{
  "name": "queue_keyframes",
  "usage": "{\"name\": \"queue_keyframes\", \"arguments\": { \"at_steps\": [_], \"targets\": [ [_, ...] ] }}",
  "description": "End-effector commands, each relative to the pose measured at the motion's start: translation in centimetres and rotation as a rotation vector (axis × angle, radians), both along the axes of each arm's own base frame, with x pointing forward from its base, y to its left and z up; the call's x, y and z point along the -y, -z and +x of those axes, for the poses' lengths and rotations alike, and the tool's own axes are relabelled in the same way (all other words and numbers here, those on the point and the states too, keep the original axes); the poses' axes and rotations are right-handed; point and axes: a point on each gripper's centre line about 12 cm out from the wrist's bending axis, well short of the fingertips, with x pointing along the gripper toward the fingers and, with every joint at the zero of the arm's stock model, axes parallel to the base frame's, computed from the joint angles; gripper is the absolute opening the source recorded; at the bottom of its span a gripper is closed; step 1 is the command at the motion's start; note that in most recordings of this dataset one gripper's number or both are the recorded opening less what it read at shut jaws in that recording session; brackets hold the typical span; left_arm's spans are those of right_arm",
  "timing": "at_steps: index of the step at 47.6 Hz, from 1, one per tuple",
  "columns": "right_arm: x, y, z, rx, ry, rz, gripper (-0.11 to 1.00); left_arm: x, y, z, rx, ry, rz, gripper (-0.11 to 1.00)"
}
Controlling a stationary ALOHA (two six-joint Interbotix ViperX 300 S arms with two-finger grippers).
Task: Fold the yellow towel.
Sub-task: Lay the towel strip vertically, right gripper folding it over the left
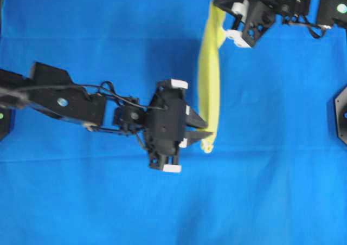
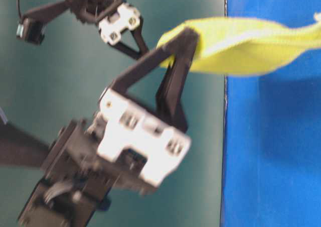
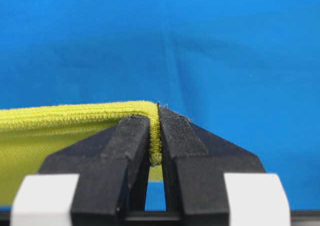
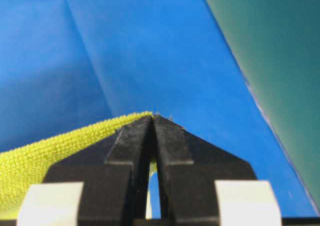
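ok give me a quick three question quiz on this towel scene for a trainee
1. True or false: the yellow towel lies flat on the blue cloth.
2. How many tools grip the towel?
3. The left tool is: A open, B shut on the towel's edge, C shut on nothing.

Key: 1 false, it hangs stretched between the left tool and the right tool. 2 two. 3 B.

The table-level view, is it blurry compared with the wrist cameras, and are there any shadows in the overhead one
Table-level view: soft and smeared, with the left gripper and yellow towel fuzzy. Left wrist view: sharp weave at the fingertips. Right wrist view: similarly crisp. Overhead view: mildly soft, dark shadow on the blue cloth.
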Motion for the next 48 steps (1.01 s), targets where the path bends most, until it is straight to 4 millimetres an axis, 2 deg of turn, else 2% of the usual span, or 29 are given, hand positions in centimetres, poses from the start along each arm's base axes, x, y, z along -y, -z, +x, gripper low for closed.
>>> {"name": "queue_keyframes", "arguments": {
  "at_steps": [1, 8, 14, 20, 26, 33, 38, 48],
  "targets": [
    [0.9, -1.6, -2.6, 0.036, 0.064, -0.025, 0.02, 0.9, -1.9, 1.5, 0.069, 0.017, -0.004, 0.03],
    [0.0, -1.5, -5.2, 0.030, 0.095, -0.024, 0.02, 0.9, -1.6, 4.1, 0.092, 0.023, 0.030, 0.03],
    [-0.5, -1.3, -6.9, 0.003, 0.129, -0.020, 0.02, 1.1, -1.3, 5.6, 0.098, 0.031, 0.050, 0.03],
    [-0.6, -1.0, -7.0, -0.013, 0.131, -0.020, 0.02, 1.2, -1.0, 6.3, 0.101, 0.031, 0.049, 0.03],
    [-0.1, 0.0, -5.6, -0.025, 0.105, -0.005, 0.02, 1.0, -0.8, 6.1, 0.090, 0.027, 0.047, 0.03],
    [0.6, 1.5, -2.9, -0.018, 0.052, 0.020, 0.02, 0.7, 0.9, 4.7, 0.034, 0.013, 0.021, 0.03],
    [1.2, 2.4, -0.6, -0.004, 0.009, 0.033, 0.02, 0.5, 2.7, 3.1, -0.022, 0.004, 0.010, 0.03],
    [2.1, 3.6, 4.2, 0.011, -0.053, 0.045, 0.02, 0.9, 4.8, -0.7, -0.098, -0.017, -0.058, 0.03]
  ]
}}
